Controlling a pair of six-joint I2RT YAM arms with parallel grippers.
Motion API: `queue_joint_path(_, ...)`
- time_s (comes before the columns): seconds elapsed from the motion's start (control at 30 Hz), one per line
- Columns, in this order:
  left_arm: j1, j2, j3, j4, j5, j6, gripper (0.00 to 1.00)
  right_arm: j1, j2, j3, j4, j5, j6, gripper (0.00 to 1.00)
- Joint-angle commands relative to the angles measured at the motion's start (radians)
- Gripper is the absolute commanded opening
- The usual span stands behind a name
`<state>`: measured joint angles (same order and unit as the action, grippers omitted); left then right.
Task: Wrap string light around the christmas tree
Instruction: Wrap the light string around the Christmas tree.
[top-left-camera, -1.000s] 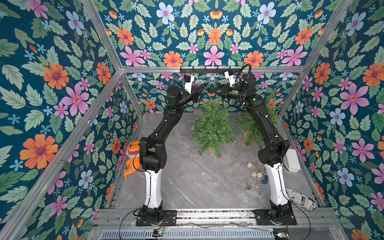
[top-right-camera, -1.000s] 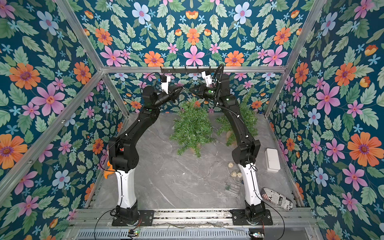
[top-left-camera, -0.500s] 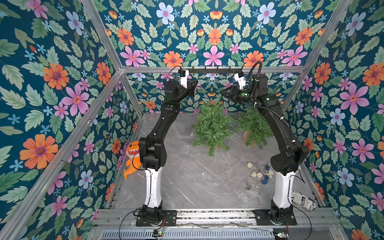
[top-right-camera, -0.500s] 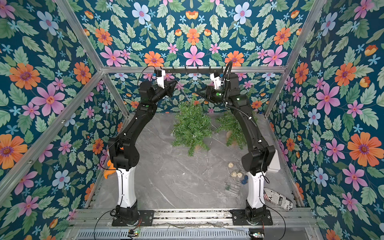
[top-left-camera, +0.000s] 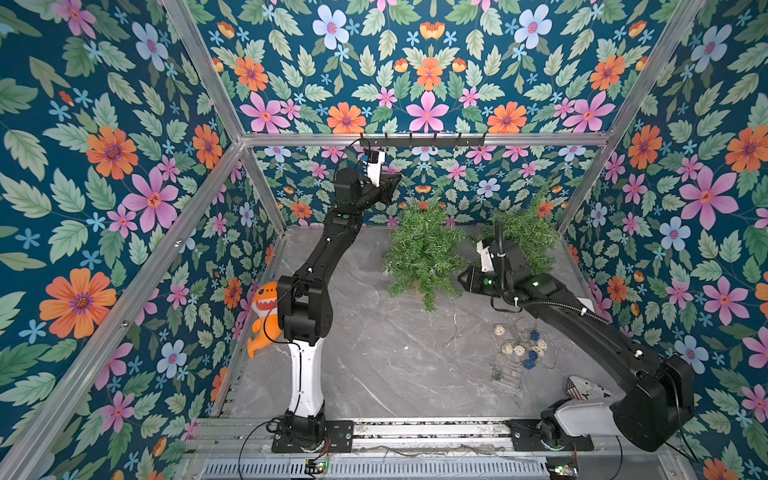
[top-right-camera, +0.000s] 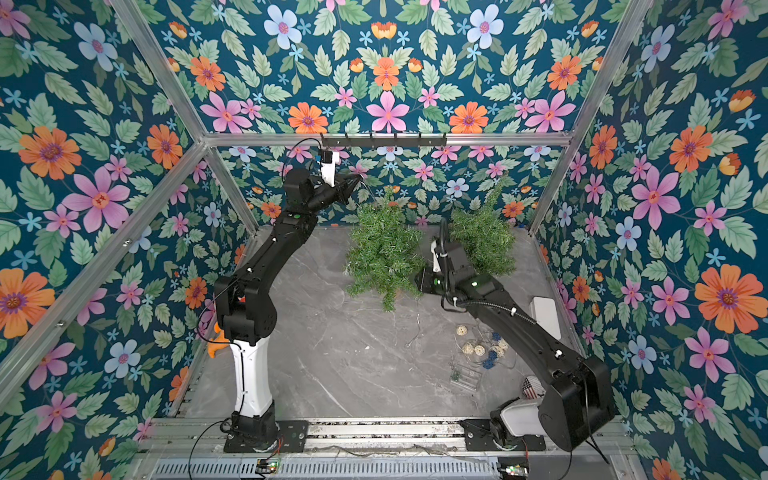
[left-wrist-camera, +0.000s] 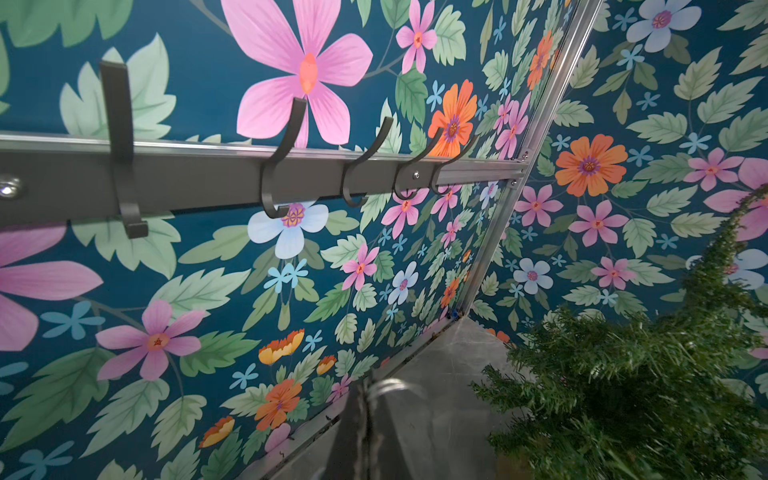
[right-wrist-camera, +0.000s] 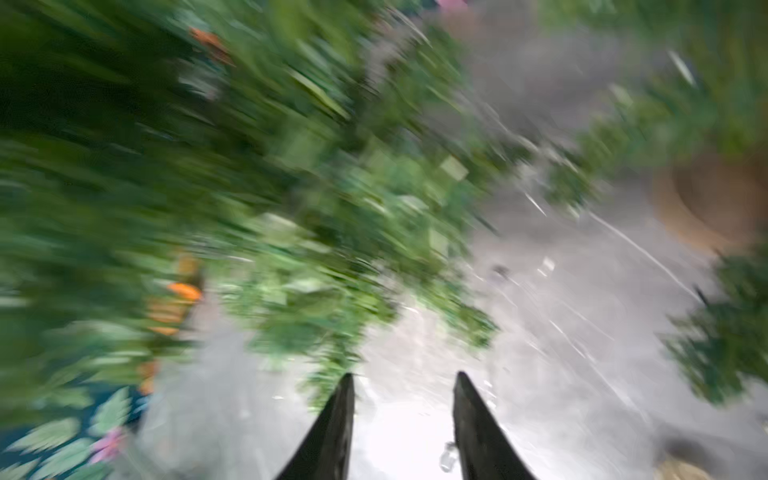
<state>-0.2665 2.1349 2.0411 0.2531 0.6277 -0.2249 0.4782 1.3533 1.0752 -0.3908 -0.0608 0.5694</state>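
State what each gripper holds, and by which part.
The left gripper apparently pinches the string light by its thin wire; the right gripper, jaws apart, holds nothing.

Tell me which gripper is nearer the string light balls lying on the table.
Right. The right gripper hangs low by the tree, just behind the string light balls; the left gripper is up near the hook rail, far off.

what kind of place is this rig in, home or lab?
Most likely a staged robot test cell, not a home: floral printed panels on an aluminium frame, left arm and right arm bolted to a base rail.
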Motion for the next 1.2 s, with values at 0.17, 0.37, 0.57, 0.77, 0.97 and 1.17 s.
queue_joint_path(0.17,0.0,-0.012,-0.021,-0.003,0.01,-0.004,0.0,0.0,0.122,-0.102,0.254,0.138,0.127,0.54)
queue_joint_path(0.37,-0.002,-0.016,-0.024,-0.007,0.012,-0.008,0.0,-0.025,0.286,-0.04,0.293,0.231,0.199,0.62)
queue_joint_path(0.57,0.0,-0.024,-0.025,-0.029,0.012,0.012,0.0,-0.032,0.443,0.02,0.289,0.275,0.169,0.62)
queue_joint_path(0.77,0.0,-0.021,-0.018,-0.031,0.014,0.01,0.0,-0.062,0.533,0.034,0.316,0.297,0.114,0.53)
queue_joint_path(0.97,0.001,-0.033,-0.02,-0.038,0.01,0.014,0.0,-0.062,0.403,-0.042,0.325,0.263,-0.006,0.1)
queue_joint_path(1.17,0.002,-0.066,-0.024,-0.085,-0.018,0.058,0.0,-0.039,0.17,-0.107,0.259,0.173,-0.093,0.0)
